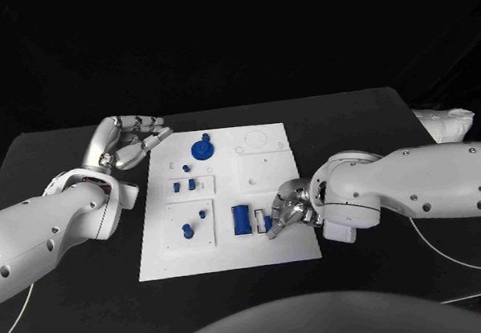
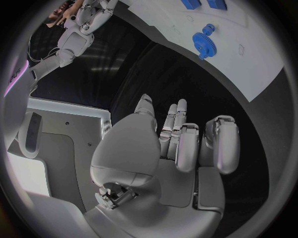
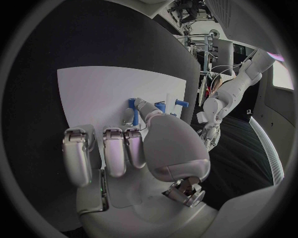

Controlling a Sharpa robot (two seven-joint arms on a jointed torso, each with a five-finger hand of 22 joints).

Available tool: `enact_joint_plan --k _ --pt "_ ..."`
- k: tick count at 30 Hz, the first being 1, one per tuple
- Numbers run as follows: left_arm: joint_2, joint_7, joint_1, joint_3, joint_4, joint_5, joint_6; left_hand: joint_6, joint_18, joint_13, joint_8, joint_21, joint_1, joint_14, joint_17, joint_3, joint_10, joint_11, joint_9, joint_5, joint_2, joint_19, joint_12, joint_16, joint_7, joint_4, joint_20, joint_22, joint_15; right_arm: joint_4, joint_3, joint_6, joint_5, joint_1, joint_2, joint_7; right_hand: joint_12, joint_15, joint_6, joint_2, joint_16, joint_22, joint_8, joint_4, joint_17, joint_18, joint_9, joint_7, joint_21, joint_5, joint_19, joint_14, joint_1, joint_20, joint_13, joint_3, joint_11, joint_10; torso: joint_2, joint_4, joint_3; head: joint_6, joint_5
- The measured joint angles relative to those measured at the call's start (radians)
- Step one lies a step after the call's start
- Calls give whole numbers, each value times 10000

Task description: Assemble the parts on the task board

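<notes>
We read the assembly as partly done — the blue gear (image 1: 202, 149) sits on the task board (image 1: 158, 263), other parts lie loose. The right robot hand (image 1: 288, 209) pinches a small blue part (image 1: 269, 224); the left robot hand (image 1: 133, 140) hovers off-board — curled, holding nothing.

1. The task board (image 1: 229, 252), a white rectangular plate, lay flat in the middle of the black tabletop.
2. A blue gear (image 1: 203, 148) sat near the board's far left corner.
3. Two small blue pieces (image 1: 184, 186) stood side by side below it.
4. A blue rectangular block (image 1: 241, 218) lay in the board's lower middle, a little right of centre.
</notes>
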Motion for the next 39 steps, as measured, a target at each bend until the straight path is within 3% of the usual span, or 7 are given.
enact_joint_plan --k 23,30,32,34,39 --pt "-11 -1 -4 0 3 -1 6 0 -1 0 0 0 0 0 7 0 0 0 0 0 0 0 0 0 0 0 0 0 0 -32 4 -266 -93 2 -64 78 0 1 3 78 0 -3 -156 29 -2 -1 -36 -2 0 173 0 0 78 1 0 274 1 0 0 4 0 0 -13" --pt "-12 -2 -4 0 2 -1 9 0 0 0 0 0 0 0 6 0 0 0 0 0 0 0 0 0 0 0 0 0 0 -42 3 -320 -101 1 -68 80 0 1 18 12 0 -3 -371 209 -2 0 -100 -12 0 173 0 -1 2 1 0 329 1 0 0 1 -1 0 -12" --pt "-11 -3 -4 0 -1 -1 10 0 0 0 0 0 0 0 6 0 0 0 0 0 0 0 0 0 0 0 0 0 0 -49 4 -340 -106 2 -68 81 0 1 -75 -8 0 -4 -782 394 -2 0 -411 84 0 234 0 -1 -234 1 0 360 9 3 0 1 -4 0 -12" --pt "-10 -3 -5 0 -1 -1 12 0 0 0 0 0 0 0 6 0 0 0 0 0 0 0 0 0 0 0 0 0 0 -45 12 -358 -109 8 -62 89 0 53 -132 -5 0 -4 -1103 479 -2 0 -724 177 0 271 -1 -7 -376 13 0 443 156 0 0 1 -4 0 -17" --pt "-10 -3 -5 0 -1 -1 14 0 0 0 0 0 0 0 5 0 0 0 0 0 0 0 0 0 0 0 0 0 0 -26 14 -385 -109 10 -56 106 0 539 -200 -63 0 -4 -1105 628 -2 0 -2217 319 0 349 12 -13 -471 390 0 622 676 -4 -1 2 -2 0 -14"
